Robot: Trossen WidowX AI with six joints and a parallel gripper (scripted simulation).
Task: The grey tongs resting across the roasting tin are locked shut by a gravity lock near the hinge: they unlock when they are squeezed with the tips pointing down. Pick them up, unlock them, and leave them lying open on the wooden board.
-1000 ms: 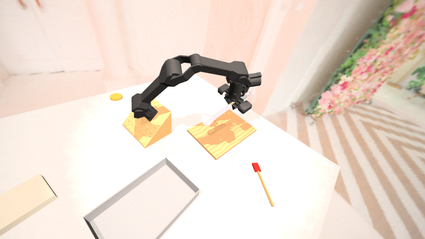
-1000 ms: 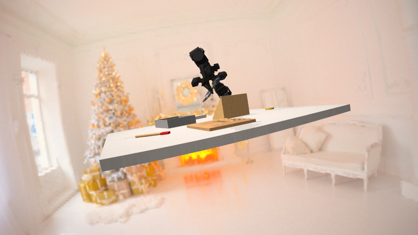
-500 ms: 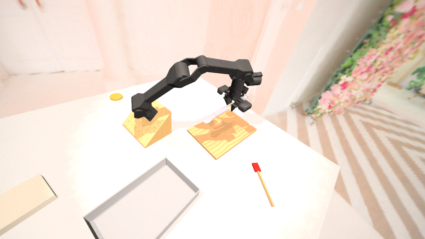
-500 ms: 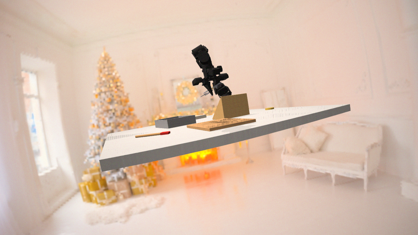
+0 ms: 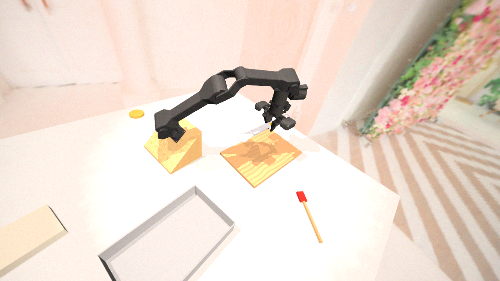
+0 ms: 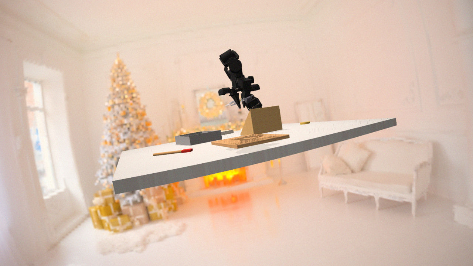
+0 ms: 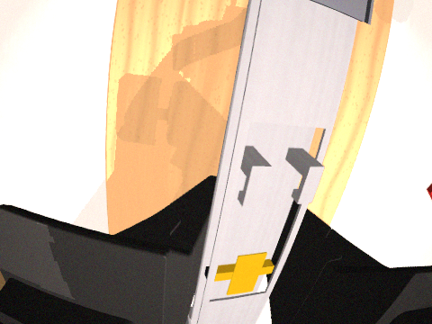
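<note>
My gripper (image 5: 273,125) (image 6: 240,103) (image 7: 241,191) is shut on the grey tongs (image 5: 252,131) (image 6: 232,102) (image 7: 288,103) near their hinge end. It holds them high over the wooden board (image 5: 272,167) (image 6: 251,140) (image 7: 150,24), clear of its surface. The tongs lie nearly level, tips pointing left past the board's edge. In the wrist view their yellow lock piece (image 7: 243,273) sits between my fingers and the two arms run close together. The grey roasting tin (image 5: 159,211) (image 6: 191,139) stands empty at the front of the table.
The arm is mounted on a wooden wedge (image 5: 176,148) (image 6: 262,120) left of the board. A red-headed spatula (image 5: 309,214) (image 6: 172,152) lies to the board's front right. A yellow disc (image 5: 136,113) (image 6: 305,122) lies far back. A beige block (image 5: 24,234) lies at the front left.
</note>
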